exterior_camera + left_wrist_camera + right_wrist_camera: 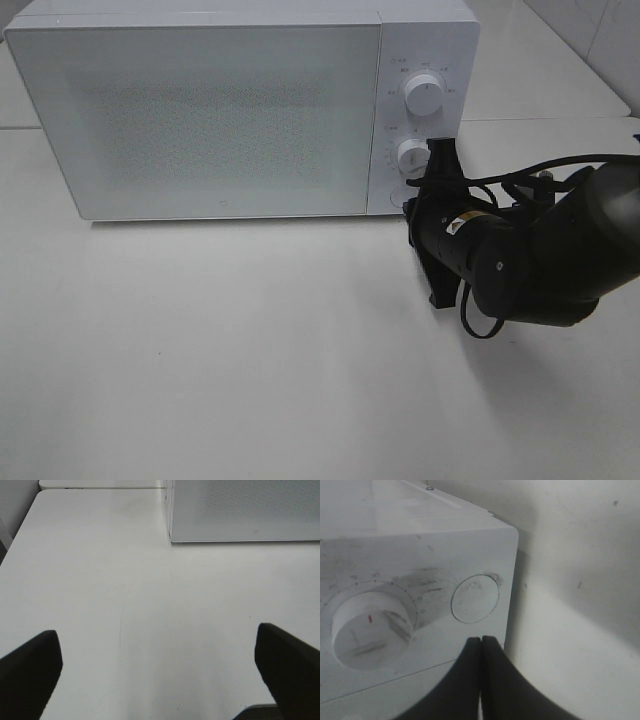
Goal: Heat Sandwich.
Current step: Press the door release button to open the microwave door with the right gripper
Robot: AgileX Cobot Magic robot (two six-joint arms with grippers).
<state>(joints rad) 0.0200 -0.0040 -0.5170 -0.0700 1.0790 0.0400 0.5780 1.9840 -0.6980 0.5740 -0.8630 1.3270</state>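
Note:
The sandwich is out of view in every frame. The white microwave point(200, 110) stands at the back of the table with its door closed. My right gripper point(413, 200) is shut with nothing in it. Its tips are at the control panel, right by the round button point(475, 598) below the lower knob point(372, 630). In the right wrist view the joined fingertips of the right gripper point(481, 641) sit just short of that button. My left gripper point(156, 632) hangs open and empty over bare table, facing the microwave's point(245, 510) left front corner.
The upper knob point(424, 95) sits above the lower knob point(412, 155) on the panel. The white table point(250, 350) stretches in front of the microwave. Its left edge point(15, 540) shows in the left wrist view. The right arm's black body and cables point(540, 250) lie right of the panel.

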